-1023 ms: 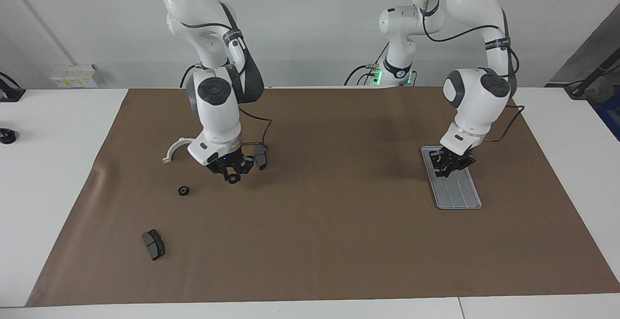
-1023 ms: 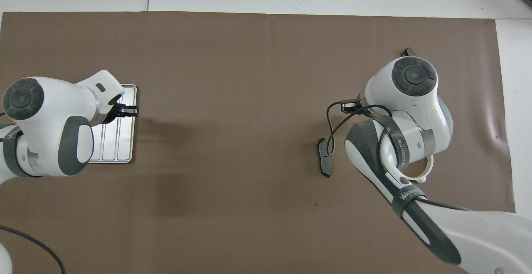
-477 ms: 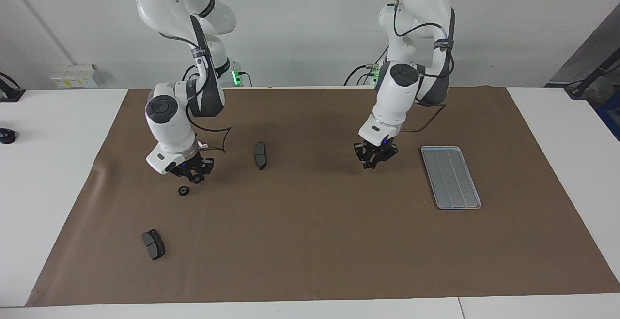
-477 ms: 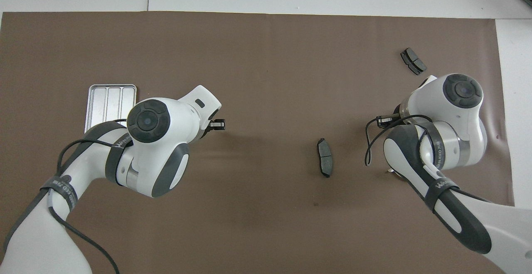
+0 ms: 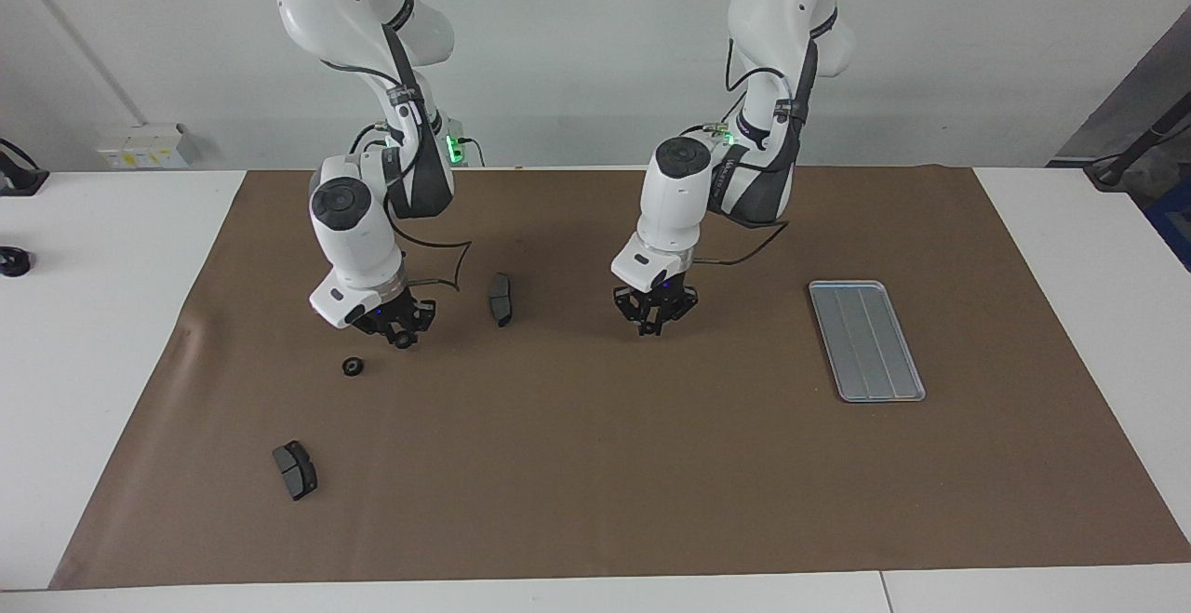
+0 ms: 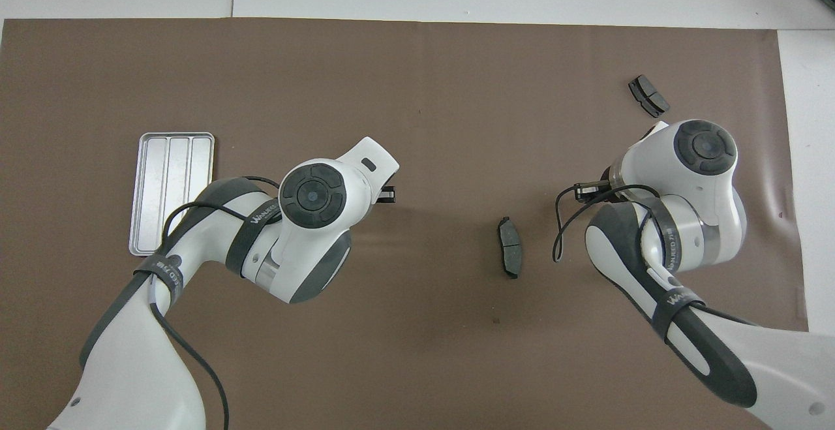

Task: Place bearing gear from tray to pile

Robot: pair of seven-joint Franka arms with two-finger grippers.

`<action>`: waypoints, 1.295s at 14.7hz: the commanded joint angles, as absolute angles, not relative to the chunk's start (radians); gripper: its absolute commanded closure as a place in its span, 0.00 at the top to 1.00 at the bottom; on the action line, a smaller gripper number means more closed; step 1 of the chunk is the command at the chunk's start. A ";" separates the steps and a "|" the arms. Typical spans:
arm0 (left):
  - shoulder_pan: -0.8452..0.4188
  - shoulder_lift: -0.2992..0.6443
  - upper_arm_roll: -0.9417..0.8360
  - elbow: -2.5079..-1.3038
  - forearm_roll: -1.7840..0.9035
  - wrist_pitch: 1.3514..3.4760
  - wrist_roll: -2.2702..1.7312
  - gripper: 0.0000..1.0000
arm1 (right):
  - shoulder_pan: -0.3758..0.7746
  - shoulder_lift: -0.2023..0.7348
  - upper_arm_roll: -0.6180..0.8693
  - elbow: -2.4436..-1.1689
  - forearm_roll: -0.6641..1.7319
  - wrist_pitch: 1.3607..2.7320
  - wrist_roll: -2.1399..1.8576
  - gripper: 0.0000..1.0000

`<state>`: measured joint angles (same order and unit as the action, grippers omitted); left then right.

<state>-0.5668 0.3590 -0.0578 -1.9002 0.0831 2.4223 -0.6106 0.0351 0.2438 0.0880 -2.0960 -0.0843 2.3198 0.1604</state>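
The silver tray (image 5: 866, 340) lies empty toward the left arm's end; it also shows in the overhead view (image 6: 163, 182). One black gear (image 5: 353, 366) of the pile lies on the brown paper toward the right arm's end; the right arm hides it from overhead. My right gripper (image 5: 402, 338) hangs low over the paper beside that gear, shut on a second black gear. My left gripper (image 5: 651, 321) is low over the middle of the paper, fingers closed on a small dark piece that looks like a gear; its tip shows overhead (image 6: 387, 194).
One dark brake pad (image 5: 501, 299) lies between the two grippers, also seen overhead (image 6: 509, 246). Another brake pad (image 5: 295, 470) lies farther from the robots than the pile gear, also seen overhead (image 6: 648, 96). The right arm hides the white half-ring.
My left gripper has left the tray and moved to the paper's middle. My right gripper swung toward the lone gear, then came back a little, still holding its gear.
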 commanded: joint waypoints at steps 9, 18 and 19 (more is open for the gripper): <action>-0.582 0.330 -0.038 -1.882 0.103 2.424 -0.618 1.00 | 0.058 0.195 0.127 -1.967 -0.066 2.218 0.233 1.00; -0.284 0.131 -0.043 -1.940 0.100 2.241 -0.263 1.00 | 0.345 0.402 0.129 -1.600 -0.077 2.103 0.540 1.00; -0.253 0.117 -0.044 -1.942 0.094 2.221 -0.220 1.00 | 0.379 0.435 0.129 -1.567 -0.075 2.099 0.549 1.00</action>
